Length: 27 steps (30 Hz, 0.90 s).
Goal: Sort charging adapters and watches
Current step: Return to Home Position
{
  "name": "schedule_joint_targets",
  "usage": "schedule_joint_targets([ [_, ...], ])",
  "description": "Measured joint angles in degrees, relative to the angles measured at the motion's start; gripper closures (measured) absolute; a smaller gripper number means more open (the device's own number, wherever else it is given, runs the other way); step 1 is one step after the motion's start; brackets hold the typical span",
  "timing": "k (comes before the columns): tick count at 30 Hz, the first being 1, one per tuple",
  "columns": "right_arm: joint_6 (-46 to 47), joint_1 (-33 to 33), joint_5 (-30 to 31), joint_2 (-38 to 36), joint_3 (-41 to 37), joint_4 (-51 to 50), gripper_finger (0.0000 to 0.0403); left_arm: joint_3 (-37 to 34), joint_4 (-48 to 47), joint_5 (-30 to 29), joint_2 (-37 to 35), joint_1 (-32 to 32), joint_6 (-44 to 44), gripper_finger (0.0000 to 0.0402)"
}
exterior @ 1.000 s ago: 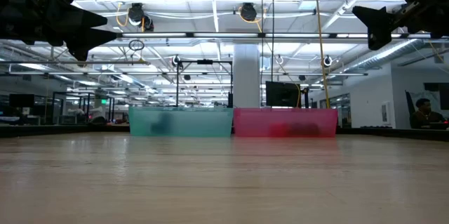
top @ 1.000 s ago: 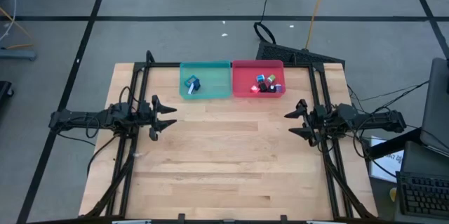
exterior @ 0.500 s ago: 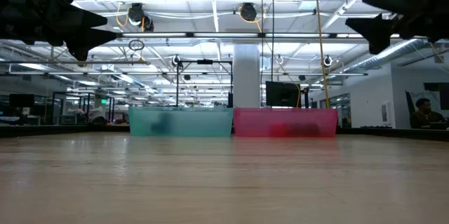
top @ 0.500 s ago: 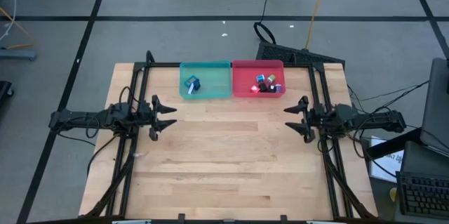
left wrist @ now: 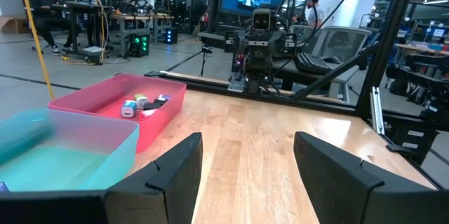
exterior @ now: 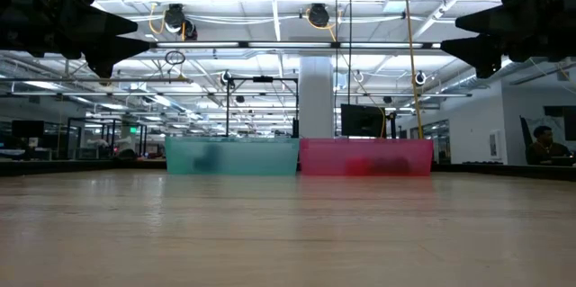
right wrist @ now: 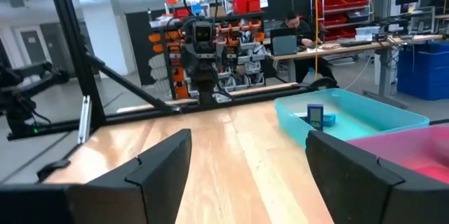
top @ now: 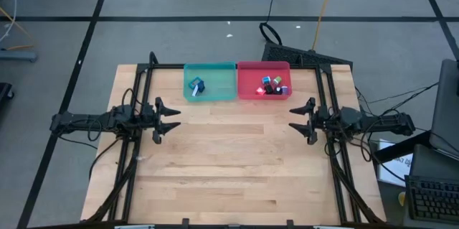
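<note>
Left arm lies stretched out level over the counter's [top: 229, 164] left edge, wrist pointing inward toward the middle. Left pincer [top: 178, 118] hangs raised off the wood, and in the low view it sits high in the upper left corner [exterior: 99, 40]. Its own wrist view shows both fingers [left wrist: 165, 175] spread wide with nothing between them. Next along the far edge is the teal bin [top: 219, 91]. The watches [top: 195, 85] lie inside, toward its left half. I count two pieces, one teal and one darker, touching or overlapping, so the count is not firm. The red bin [top: 247, 78] stands flush against the teal one on its right. The charging adapters [top: 272, 86] are bunched in its right half: green, light blue, red and black are visible. About five, but they crowd each other and an exact count is not possible. From the low view both bins' contents are only blurs behind the walls. Right arm mirrors the left, stretched level over the right edge. Right pincer [top: 292, 119] is raised above the counter, fingers [right wrist: 158, 164] wide apart and empty. Both pincers are well apart from the bins. Each wrist view shows the opposite arm across the counter, with people seated at desks in the room behind.
</note>
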Motion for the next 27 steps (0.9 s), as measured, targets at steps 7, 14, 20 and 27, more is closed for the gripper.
schedule_joint_targets([
  [7,-2.57,0.00,0.00,0.00,0.00,-1.42,0.0135,0.00,-0.02,0.00,0.00,0.00,-0.01,0.0174],
  [14,-3.46,0.00,-0.10,0.00,0.09,-2.52,0.0135,0.00,0.00,0.02,0.01,0.00,0.00,0.0174],
  [20,-3.46,0.00,-0.11,0.00,0.13,-3.31,0.0135,0.00,0.00,0.02,0.00,0.00,-0.02,0.0174],
  [27,-3.46,0.00,-0.11,0.00,0.13,-3.29,0.0135,0.00,-0.02,0.02,0.02,0.00,-0.02,0.0174],
])
